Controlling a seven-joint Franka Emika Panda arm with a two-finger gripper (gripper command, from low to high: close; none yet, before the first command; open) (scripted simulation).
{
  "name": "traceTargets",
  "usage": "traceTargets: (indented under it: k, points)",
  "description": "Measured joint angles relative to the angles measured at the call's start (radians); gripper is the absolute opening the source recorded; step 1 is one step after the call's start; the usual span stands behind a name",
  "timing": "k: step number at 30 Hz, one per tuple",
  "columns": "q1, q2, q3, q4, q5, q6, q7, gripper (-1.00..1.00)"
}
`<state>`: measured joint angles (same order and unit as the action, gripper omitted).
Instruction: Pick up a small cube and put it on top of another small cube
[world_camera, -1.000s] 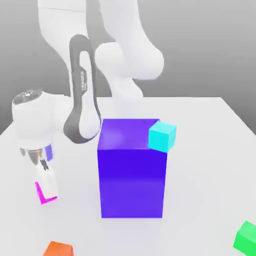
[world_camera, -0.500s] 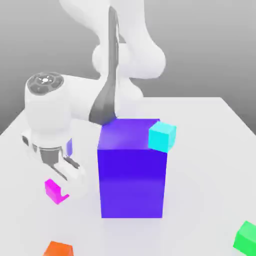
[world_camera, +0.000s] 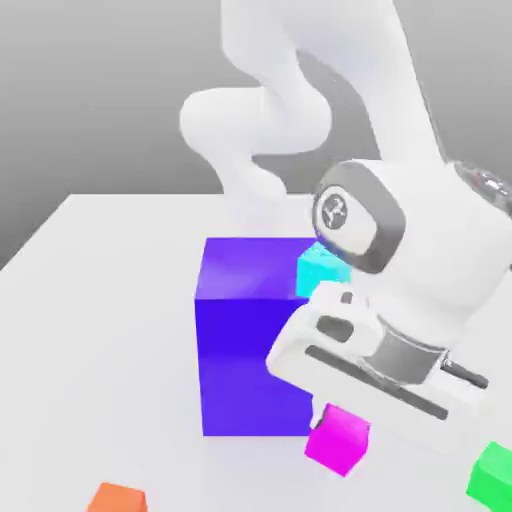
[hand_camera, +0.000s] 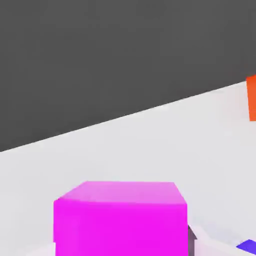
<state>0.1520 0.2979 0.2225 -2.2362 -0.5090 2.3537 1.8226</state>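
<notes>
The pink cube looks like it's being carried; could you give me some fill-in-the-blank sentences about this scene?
1. The gripper is shut on the ____ cube.
2. The cyan cube rests on top of the big ____ block.
3. At the exterior view's right edge sits a ____ cube.
4. The cube by the bottom edge is ____.

Missing words: magenta; blue; green; orange

Plain white tabletop (world_camera: 110, 300) with soft even lighting and faint shadows, backed by a flat grey wall (world_camera: 100, 90) that grows darker toward the table edge; hand view shows the same white surface against dark grey backdrop (hand_camera: 125, 55).
</notes>
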Motion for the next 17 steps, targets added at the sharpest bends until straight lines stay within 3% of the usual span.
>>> traceTargets:
  k: [10, 14, 15, 17]
  points:
    - [0.021, 0.018, 0.148, 0.017, 0.283, 0.141, 0.068, -1.00]
    - [0.051, 0.133, 0.106, 0.022, 0.240, 0.256, 0.114, -1.00]
    - [0.059, 0.150, 0.097, 0.024, 0.230, 0.272, 0.121, 1.00]
    - [0.059, 0.150, 0.097, 0.024, 0.230, 0.272, 0.121, 1.00]
